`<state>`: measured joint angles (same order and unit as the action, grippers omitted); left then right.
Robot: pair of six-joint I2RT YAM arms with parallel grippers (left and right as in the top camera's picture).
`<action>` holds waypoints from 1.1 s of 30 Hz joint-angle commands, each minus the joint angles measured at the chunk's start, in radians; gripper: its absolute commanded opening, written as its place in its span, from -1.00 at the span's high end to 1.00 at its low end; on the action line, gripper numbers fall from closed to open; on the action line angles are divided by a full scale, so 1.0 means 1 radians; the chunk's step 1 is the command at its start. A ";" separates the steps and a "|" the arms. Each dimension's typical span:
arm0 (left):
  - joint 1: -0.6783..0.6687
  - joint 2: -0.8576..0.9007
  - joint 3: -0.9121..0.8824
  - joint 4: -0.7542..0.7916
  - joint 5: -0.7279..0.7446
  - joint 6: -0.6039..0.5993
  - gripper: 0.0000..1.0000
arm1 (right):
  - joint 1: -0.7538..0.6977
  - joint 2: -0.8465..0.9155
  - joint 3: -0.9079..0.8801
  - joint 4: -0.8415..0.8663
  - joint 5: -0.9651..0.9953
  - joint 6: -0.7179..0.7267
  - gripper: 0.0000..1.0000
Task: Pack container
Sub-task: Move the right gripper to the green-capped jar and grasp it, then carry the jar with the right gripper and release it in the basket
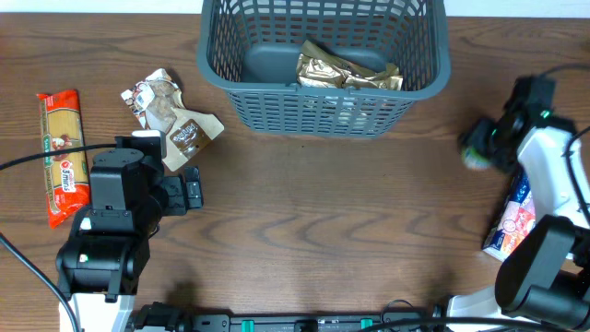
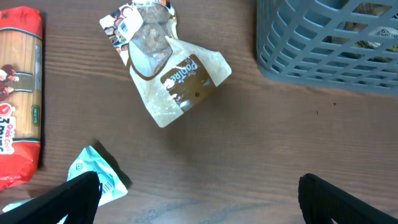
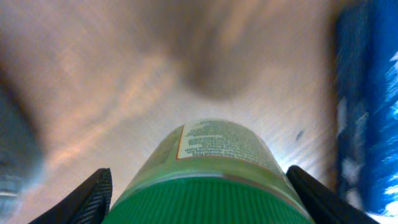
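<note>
Far left on the wooden table (image 1: 323, 231): a long red-and-orange pasta packet (image 1: 60, 152) (image 2: 18, 93), lying flat with its length running near to far. Just right of it, the left gripper (image 1: 189, 189) (image 2: 199, 205), jaws spread wide and released, grasping nothing, hanging over bare wood. Beside its left fingertip (image 2: 78, 196) in the wrist view, a small teal-and-white sachet (image 2: 99, 174), flat on the table; cannot tell whether touching the finger. Farther from the arm and slightly right, a crumpled clear snack bag (image 1: 171, 115) (image 2: 168, 74) with a brown label, tilted, apart from both pasta and basket. At centre, along the far edge, the container (image 1: 313, 111) (image 2: 323, 43): dark grey-blue, slotted walls, upright, standing well right of the snack bag. Inside, toward its right half, a wrinkled gold foil packet (image 1: 346, 72) resting on the floor. Well to the right of the basket, the right gripper (image 1: 479, 148) (image 3: 199, 199), clenched on a green-lidded jar (image 1: 475, 155) (image 3: 211, 180), one dark finger (image 3: 81, 199) at each side of the lid, pale label showing below the cap. Blurred wood behind it, with a soft shadow. Nearest the right edge, a blue-and-red packet (image 1: 514, 217) (image 3: 373, 93), flat on the table, partly covered by the white arm.
</note>
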<state>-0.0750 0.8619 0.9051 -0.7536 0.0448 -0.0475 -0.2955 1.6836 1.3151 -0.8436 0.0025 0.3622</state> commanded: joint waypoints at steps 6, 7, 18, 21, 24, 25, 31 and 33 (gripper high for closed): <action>-0.004 -0.001 0.020 -0.002 -0.011 0.014 -0.96 | 0.084 -0.064 0.453 -0.140 0.065 -0.167 0.98; -0.004 -0.001 0.020 -0.002 -0.011 0.013 -0.97 | 0.108 -0.064 0.510 -0.156 0.081 -0.187 0.98; -0.004 -0.001 0.020 -0.015 -0.011 0.014 -0.97 | 0.439 -0.052 0.774 -0.087 0.137 -0.533 0.98; -0.004 -0.001 0.020 -0.024 -0.011 0.014 -0.97 | 0.523 0.002 0.774 -0.054 0.078 -0.650 0.98; -0.004 -0.001 0.020 -0.029 -0.011 0.013 -0.97 | 0.574 0.088 0.775 -0.019 0.076 -0.666 0.98; -0.004 -0.001 0.020 -0.029 -0.011 0.014 -0.96 | 0.581 0.120 0.775 -0.005 0.075 -0.665 0.98; -0.004 -0.001 0.020 -0.028 -0.011 0.013 -0.97 | 0.573 0.333 0.781 0.006 0.053 -0.499 0.99; -0.004 -0.001 0.020 -0.028 -0.011 0.013 -0.96 | 0.566 0.385 0.781 -0.016 0.044 -0.466 0.98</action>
<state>-0.0750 0.8619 0.9051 -0.7811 0.0448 -0.0475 0.2848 2.0167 2.0819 -0.8486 0.0654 -0.1848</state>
